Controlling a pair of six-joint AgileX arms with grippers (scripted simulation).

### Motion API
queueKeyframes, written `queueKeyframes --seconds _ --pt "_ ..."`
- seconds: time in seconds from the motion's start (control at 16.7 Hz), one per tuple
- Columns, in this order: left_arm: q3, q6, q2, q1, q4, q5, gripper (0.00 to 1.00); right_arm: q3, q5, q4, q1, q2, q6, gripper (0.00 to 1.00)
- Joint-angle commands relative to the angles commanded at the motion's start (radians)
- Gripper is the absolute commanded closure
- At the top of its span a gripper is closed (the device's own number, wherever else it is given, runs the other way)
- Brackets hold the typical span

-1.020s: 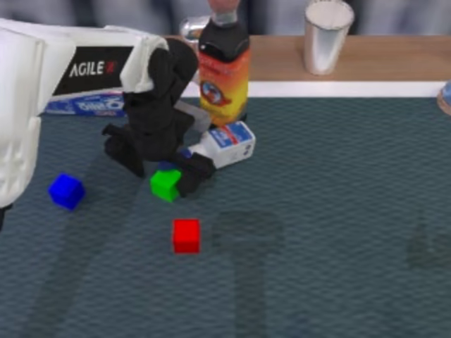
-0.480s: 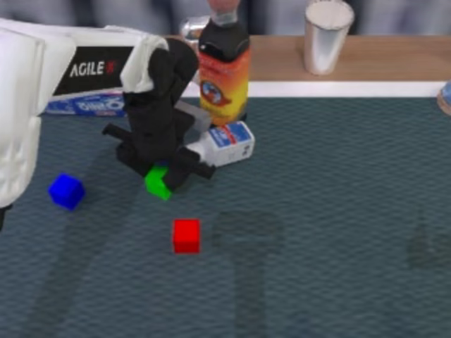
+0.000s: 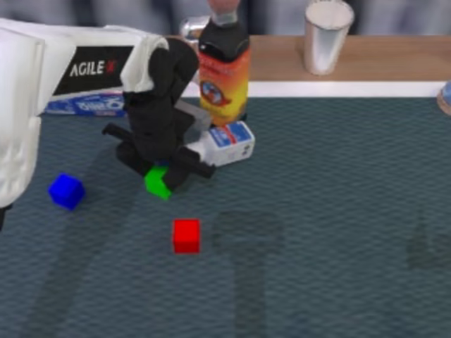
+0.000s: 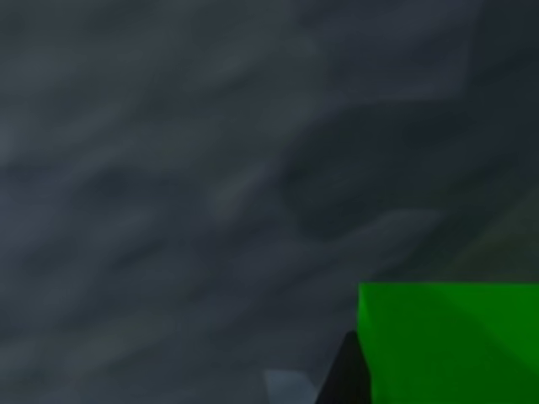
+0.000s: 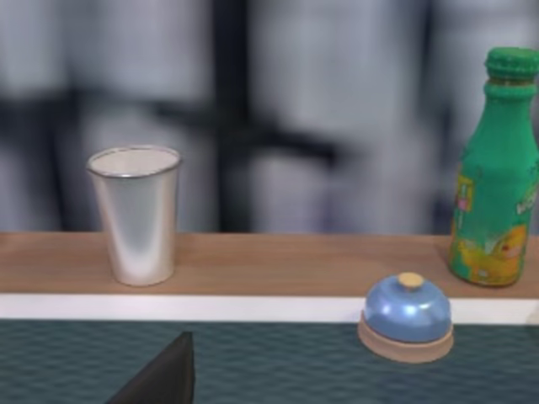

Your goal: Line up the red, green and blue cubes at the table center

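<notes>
The green cube [image 3: 156, 183] sits between the black fingers of my left gripper [image 3: 161, 177], which is shut on it left of the table center. In the left wrist view the green cube [image 4: 446, 345] fills a corner, pressed against a dark finger [image 4: 345, 374]. The red cube [image 3: 186, 235] rests on the teal tabletop just in front of and to the right of the gripper. At the left lies the blue cube [image 3: 67, 191], apart from the arm. My right arm is outside the top view; its wrist view shows only one dark fingertip [image 5: 173, 374].
Close behind the left gripper stand a dark sauce bottle [image 3: 224, 67] and a small white-and-blue carton [image 3: 227, 144]; a long carton [image 3: 84, 105] lies under the arm. On the wooden strip [image 3: 380, 56] are a steel cup [image 3: 326, 35] and a green bottle [image 5: 497, 177]; a blue bell stands in front of it.
My left gripper closed its fingers round the green cube, which shifted a little to the left and back. Red and blue cubes have not moved.
</notes>
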Motion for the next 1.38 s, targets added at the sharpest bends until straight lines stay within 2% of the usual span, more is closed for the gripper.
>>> queueKeyframes --seconds 0.42,0.9,1.08,1.38 --pt "0.131 -0.002 -0.074 0.018 -0.211 -0.001 1.0 0.0 0.0 0.0 0.0 0.0 0.0 0.0" --pt "0.144 -0.036 -0.079 -0.005 -0.226 -0.002 1.0 0.0 0.0 0.0 0.0 0.0 0.0 0.0" --pt "0.149 -0.164 -0.08 -0.061 -0.238 -0.005 1.0 0.0 0.0 0.0 0.0 0.0 0.0 0.0" --pt "0.143 -0.533 -0.094 -0.196 -0.266 -0.011 1.0 0.0 0.0 0.0 0.0 0.0 0.0 0.0"
